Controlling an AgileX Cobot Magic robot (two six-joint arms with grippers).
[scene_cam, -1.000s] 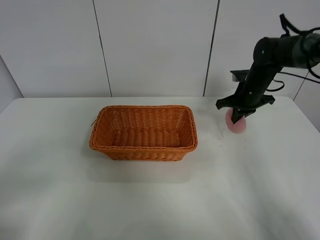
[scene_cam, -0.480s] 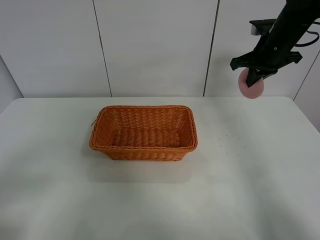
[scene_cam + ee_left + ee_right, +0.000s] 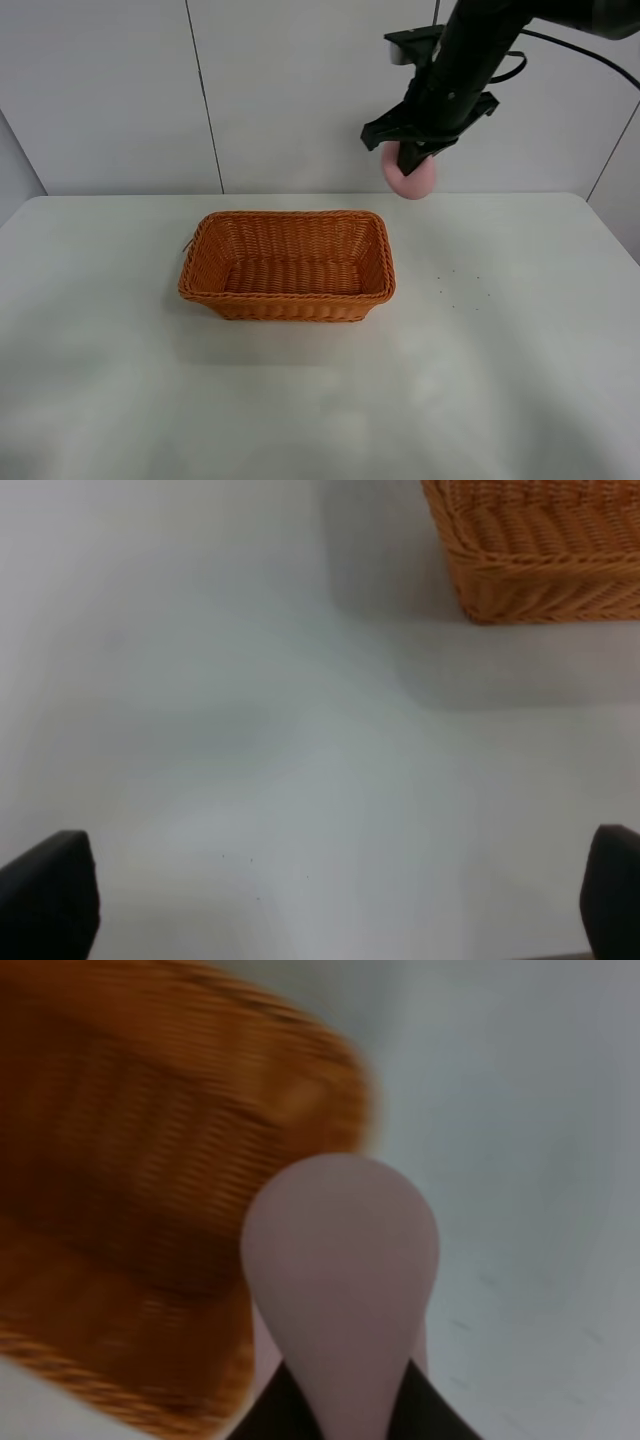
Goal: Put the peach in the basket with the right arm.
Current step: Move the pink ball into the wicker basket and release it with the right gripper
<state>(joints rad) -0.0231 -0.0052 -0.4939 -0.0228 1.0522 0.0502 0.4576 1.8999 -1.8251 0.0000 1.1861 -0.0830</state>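
Observation:
The pale pink peach (image 3: 412, 179) hangs high in the air, just beyond the basket's far right corner. My right gripper (image 3: 412, 162) is shut on it, the black arm reaching in from the upper right. In the right wrist view the peach (image 3: 340, 1260) fills the middle, pinched between dark fingertips (image 3: 272, 1405), with the blurred basket (image 3: 130, 1210) to its left. The orange-brown wicker basket (image 3: 287, 296) stands empty on the white table. My left gripper (image 3: 330, 900) is open, only its two dark fingertips showing over bare table, with a corner of the basket (image 3: 540, 565) ahead.
The white table (image 3: 500, 380) stretches wide around the basket. A pale panelled wall (image 3: 300, 90) stands behind the table's far edge. A few tiny dark specks (image 3: 458, 285) mark the table right of the basket.
My right gripper has lifted the peach off the table at the right and carried it up and leftward, now close to the basket's far right corner. The basket has not moved.

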